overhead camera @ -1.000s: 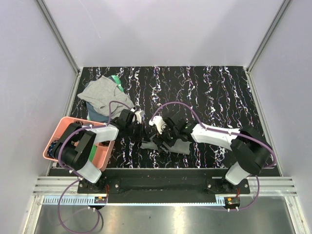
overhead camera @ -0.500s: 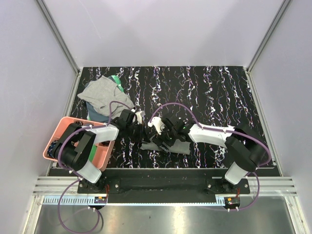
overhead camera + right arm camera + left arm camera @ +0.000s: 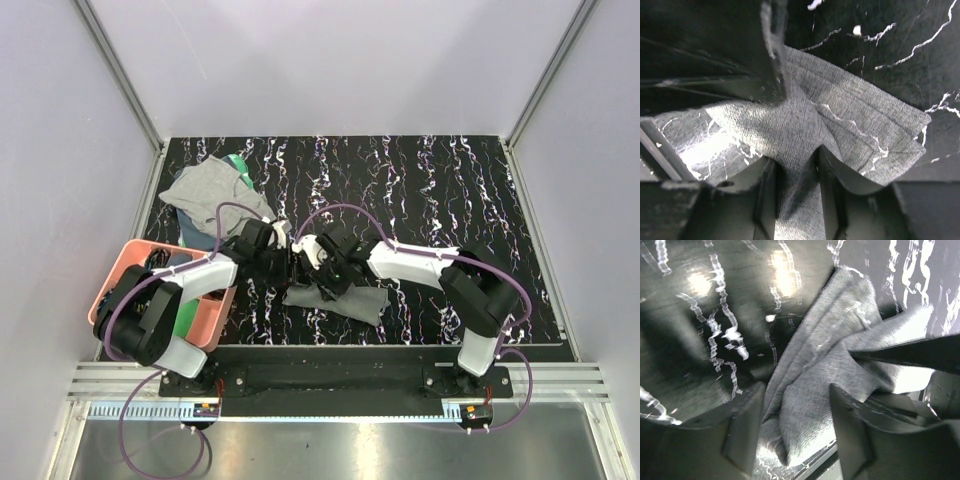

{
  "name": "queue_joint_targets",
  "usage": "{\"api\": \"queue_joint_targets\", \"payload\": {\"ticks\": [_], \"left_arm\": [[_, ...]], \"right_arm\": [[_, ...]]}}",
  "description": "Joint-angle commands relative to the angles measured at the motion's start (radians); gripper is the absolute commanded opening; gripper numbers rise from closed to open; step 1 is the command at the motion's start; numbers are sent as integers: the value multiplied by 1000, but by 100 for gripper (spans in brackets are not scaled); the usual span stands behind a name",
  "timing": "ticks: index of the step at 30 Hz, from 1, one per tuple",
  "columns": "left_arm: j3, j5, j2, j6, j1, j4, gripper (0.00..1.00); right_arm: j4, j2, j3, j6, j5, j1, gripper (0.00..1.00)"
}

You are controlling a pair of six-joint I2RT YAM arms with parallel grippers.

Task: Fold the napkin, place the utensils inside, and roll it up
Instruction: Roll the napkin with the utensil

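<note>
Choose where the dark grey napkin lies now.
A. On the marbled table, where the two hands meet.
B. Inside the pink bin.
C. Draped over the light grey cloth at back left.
A: the napkin lies crumpled on the table under the left hand and the right hand, apart from the pink bin and the light grey cloth.

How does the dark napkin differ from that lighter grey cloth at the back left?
The napkin is dark charcoal; the lighter cloth is pale grey. The napkin lies bunched at front centre; the lighter cloth sits back left, draped over a green item. Both are rumpled fabric.
</note>
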Motion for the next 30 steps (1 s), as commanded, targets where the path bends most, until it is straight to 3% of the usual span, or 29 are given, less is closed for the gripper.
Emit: {"api": "queue_joint_targets", "payload": {"ticks": [1, 6, 13, 19, 24, 30], "left_arm": [[-5, -16, -57, 2, 3, -12, 61], [-29, -13, -119, 5, 4, -13, 65], [-101, -47, -234, 2, 4, -4, 80], [-156, -44, -265, -24, 3, 76, 80], [-175, -62, -249, -59, -3, 94, 79], [-207, -160, -349, -84, -13, 91, 85]], "right_arm": [[-90, 46, 38, 35, -11, 13, 37], [-139, 76, 68, 51, -80, 8, 35], [-173, 119, 95, 71, -249, -62, 34], [-182, 167, 115, 84, -370, -134, 34], [-195, 184, 142, 128, -306, -153, 33], [-189, 158, 148, 147, -213, -151, 32]]}}
